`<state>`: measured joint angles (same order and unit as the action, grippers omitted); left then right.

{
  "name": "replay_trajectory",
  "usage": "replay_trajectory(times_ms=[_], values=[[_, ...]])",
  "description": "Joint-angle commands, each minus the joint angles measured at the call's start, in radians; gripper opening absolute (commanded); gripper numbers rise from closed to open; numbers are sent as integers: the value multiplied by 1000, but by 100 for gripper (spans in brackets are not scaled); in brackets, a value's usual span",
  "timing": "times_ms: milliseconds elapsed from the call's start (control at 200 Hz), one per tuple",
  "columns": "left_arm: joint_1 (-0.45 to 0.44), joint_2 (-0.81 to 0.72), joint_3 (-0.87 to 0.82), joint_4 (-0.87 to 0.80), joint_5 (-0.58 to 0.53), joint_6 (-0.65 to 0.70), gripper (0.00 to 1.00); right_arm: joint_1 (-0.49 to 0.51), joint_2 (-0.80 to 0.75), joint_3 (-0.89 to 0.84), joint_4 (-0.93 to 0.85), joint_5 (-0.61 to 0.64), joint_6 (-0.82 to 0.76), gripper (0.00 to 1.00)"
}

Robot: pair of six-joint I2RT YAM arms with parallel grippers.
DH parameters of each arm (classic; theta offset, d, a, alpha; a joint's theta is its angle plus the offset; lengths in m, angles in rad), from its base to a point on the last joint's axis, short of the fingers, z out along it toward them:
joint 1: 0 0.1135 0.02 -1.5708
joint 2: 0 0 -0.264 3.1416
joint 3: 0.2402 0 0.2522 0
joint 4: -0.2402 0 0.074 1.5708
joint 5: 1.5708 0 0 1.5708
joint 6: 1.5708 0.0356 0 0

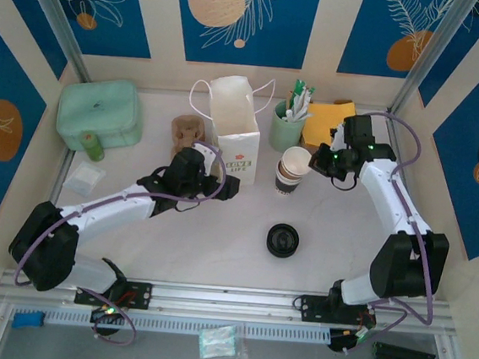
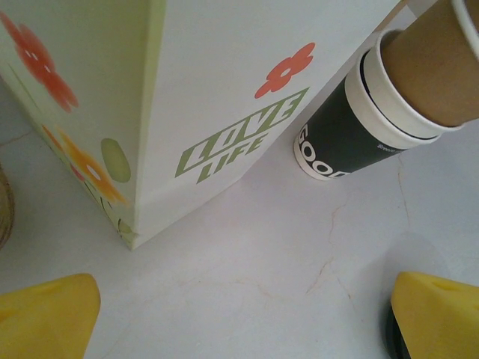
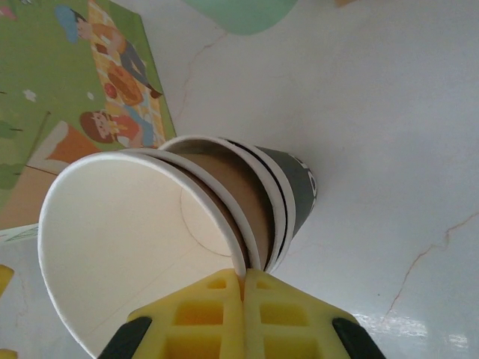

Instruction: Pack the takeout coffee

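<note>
Right hand [image 3: 244, 288] pinches takeout coffee [image 3: 127, 224] rim; left hand [image 2: 243, 318] wide, beside bag [image 2: 217, 90] edge.

You see two kraft-brown paper cups [image 2: 434, 67] nested in a black-banded white cup [image 2: 348, 138], beside a flower-printed white paper bag [image 2: 202, 90].

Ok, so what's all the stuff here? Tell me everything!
brown paper cups: two, brown outside, white inside, nested in the banded cup
banded cup: white with black band, mid-table; count unclear
paper bag: one, white, upright left of cups
lid: one, black, in front of cups
pot of sticks: one, green, behind cups
pouch: one, mint, back left
packet: one, orange, back right
lump: one, brown, left of bag
small can: one, green, beside pouch
left gripper: one, yellow, open, near bag
right gripper: one, yellow, shut on brown paper cup's rim
</note>
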<state>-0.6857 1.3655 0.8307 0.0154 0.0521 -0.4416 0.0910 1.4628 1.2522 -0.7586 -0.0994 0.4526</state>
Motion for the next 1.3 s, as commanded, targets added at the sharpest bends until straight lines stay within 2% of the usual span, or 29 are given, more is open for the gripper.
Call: replay_trajectory(times_ms=[0, 470, 645, 790, 1030, 1295], values=[[-14, 13, 42, 0, 24, -19, 99, -5, 18, -17, 17, -47, 1, 0], [-46, 76, 97, 56, 74, -100, 100, -8, -20, 10, 2, -41, -22, 0], [-71, 107, 117, 60, 75, -108, 99, -9, -9, -11, -3, -4, -29, 13], [-79, 118, 120, 65, 74, -110, 99, -8, -7, -6, -13, 23, -33, 31], [-81, 116, 122, 57, 68, -104, 99, 3, 12, 54, -51, 47, -57, 36], [-80, 121, 122, 56, 68, -102, 99, 57, 115, 160, -100, 77, -77, 36]])
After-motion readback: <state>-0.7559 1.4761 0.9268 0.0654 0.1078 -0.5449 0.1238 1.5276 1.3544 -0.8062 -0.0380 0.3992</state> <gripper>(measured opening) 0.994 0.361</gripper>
